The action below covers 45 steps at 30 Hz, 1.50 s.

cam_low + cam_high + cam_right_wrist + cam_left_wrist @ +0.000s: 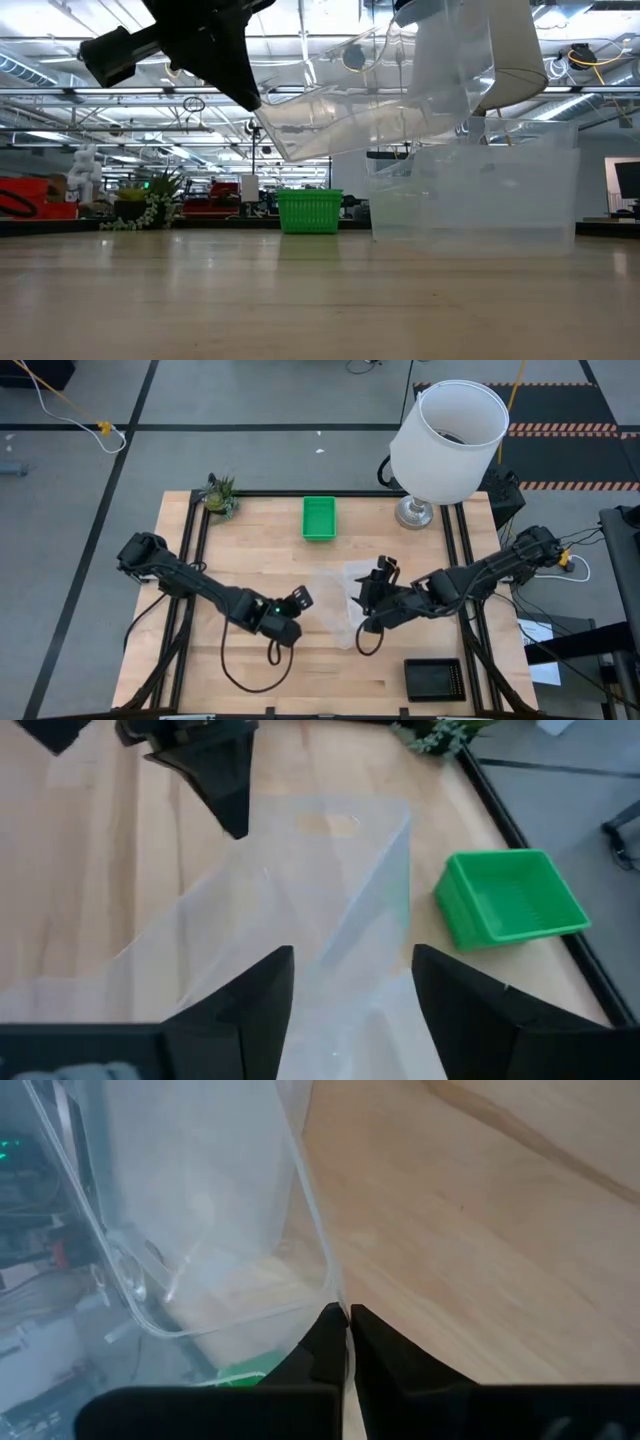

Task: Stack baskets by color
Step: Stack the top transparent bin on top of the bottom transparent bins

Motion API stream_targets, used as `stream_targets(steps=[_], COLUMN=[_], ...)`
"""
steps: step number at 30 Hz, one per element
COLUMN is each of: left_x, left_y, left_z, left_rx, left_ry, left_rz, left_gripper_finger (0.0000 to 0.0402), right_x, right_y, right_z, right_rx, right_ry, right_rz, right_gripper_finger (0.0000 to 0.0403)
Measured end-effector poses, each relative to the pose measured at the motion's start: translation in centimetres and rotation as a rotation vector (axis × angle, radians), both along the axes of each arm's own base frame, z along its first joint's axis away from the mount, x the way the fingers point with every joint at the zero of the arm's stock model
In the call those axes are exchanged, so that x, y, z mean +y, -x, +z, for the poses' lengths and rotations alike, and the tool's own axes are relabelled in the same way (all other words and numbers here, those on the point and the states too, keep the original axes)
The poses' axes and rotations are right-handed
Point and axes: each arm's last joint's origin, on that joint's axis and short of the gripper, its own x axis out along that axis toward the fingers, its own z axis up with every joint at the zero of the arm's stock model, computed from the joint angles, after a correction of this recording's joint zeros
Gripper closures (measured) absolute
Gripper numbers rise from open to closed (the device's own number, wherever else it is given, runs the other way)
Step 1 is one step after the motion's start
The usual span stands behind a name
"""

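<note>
1. Pinching one rim of the tilted clear plastic basket (pixel 370 105), the left gripper (pixel 346 1330) has its jaws clenched on that thin edge, over the middle of the wooden desk (pixel 260 690).
2. Risk: the right gripper (pixel 352 982), jaws released and spread astride the clear plastic, gives no support, so the raised basket may swing or slip.
3. A second clear plastic basket (pixel 475 195) sits below; misalignment would jam nesting.
4. The bright green basket (pixel 319 518) lies near the far edge, the black slotted basket (pixel 434 679) at the near right corner.
</note>
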Motion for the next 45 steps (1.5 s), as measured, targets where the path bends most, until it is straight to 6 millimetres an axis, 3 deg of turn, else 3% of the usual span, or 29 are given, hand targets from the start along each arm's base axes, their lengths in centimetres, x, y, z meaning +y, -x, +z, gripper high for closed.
stream_targets(steps=[5,10,16,21,25,29,34,40,45], left_x=[-0.3,-1.0,-1.5,-1.7,-1.9,-2.5,-3.1,-4.8,-6.4], left_y=[-0.1,-0.6,-0.9,-1.0,-1.8,-2.3,-1.9,-0.9,0.2], left_z=[0.6,2.7,4.2,4.6,5.5,6.3,6.7,7.0,7.8], left_rx=[-0.003,-0.054,-0.106,-0.165,-0.312,-0.436,-0.529,-0.631,-0.75], left_ry=[-0.027,-0.047,-0.067,-0.105,-0.103,-0.074,-0.077,-0.048,-0.034], left_rz=[-0.027,-0.078,-0.071,-0.04,0.027,0.071,0.176,0.254,0.321], left_gripper_finger=[0.0392,0.0386,0.0395,0.0368,0.0342,0.0295,0.0199,0.0095,0.0049], right_x=[0.2,0.1,-0.5,-0.8,-1.0,-1.0,-0.2,-0.1,-0.5], right_y=[-0.1,-0.2,0.4,0.8,0.8,1.0,2.0,3.6,5.5], right_z=[0.1,0.2,0.1,0.6,0.6,0.7,1.5,3.0,4.2], right_rx=[0.008,-0.037,-0.028,-0.046,-0.046,-0.059,-0.12,-0.221,-0.306], right_ry=[0.016,-0.018,0.05,0.074,0.104,0.135,0.131,0.016,0.016], right_rz=[0.047,-0.004,-0.111,-0.129,-0.148,-0.169,-0.178,-0.223,-0.288], right_gripper_finger=[0.0213,0.024,0.0312,0.0383,0.0391,0.0386,0.0394,0.0396,0.04])
